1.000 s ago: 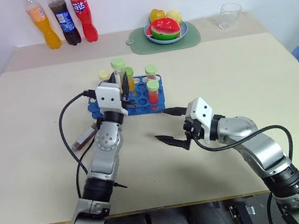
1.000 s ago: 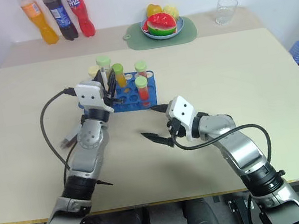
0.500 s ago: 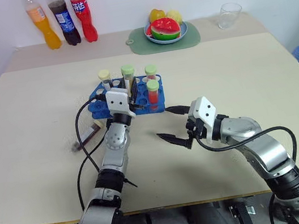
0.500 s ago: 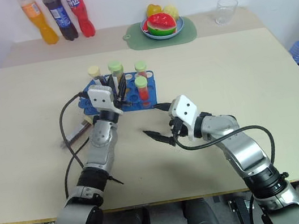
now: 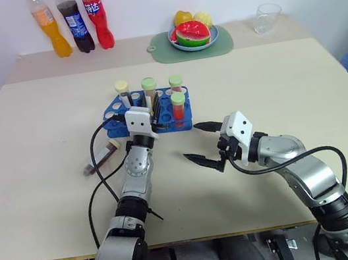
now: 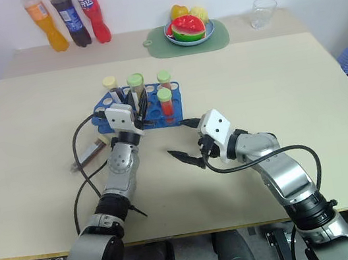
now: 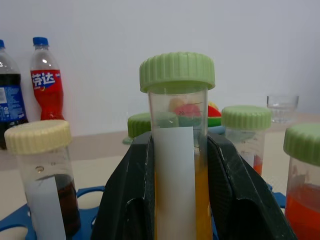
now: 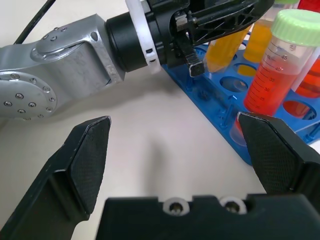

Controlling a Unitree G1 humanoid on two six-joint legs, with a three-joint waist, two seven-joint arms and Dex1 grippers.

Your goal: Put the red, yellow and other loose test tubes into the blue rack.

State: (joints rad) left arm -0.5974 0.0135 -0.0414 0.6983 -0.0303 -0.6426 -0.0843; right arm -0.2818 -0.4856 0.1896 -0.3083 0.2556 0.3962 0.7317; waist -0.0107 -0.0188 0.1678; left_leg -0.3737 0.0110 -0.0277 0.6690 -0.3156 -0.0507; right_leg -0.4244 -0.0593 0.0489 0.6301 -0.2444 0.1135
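Over the blue rack [image 5: 148, 113], the left gripper [image 5: 151, 111] is keeping its two black fingers [image 7: 131, 200] on either side of a yellow-filled test tube [image 7: 176, 150] with a green cap; they are lying against its sides, though I cannot tell whether they are pressing or already letting go. Compared with a second ago, that tube is sitting lower, its base now down among the rack's holes instead of being carried above them. It is standing upright, long axis vertical, cap on top. Around it four more capped tubes are standing upright in the rack: a dark one [image 5: 123, 93] with a pale cap at the far left corner, another yellow one with a green cap behind the held tube, and two red ones [image 5: 178, 107] with green caps on the right. The right gripper [image 5: 205, 141] is hovering over the table [image 5: 274, 86] just in front of the rack, jaws spread wide and holding nothing, where it was a second ago. Left of the rack, a dark tube [image 5: 97, 160] is lying flat on the table, pointing diagonally.
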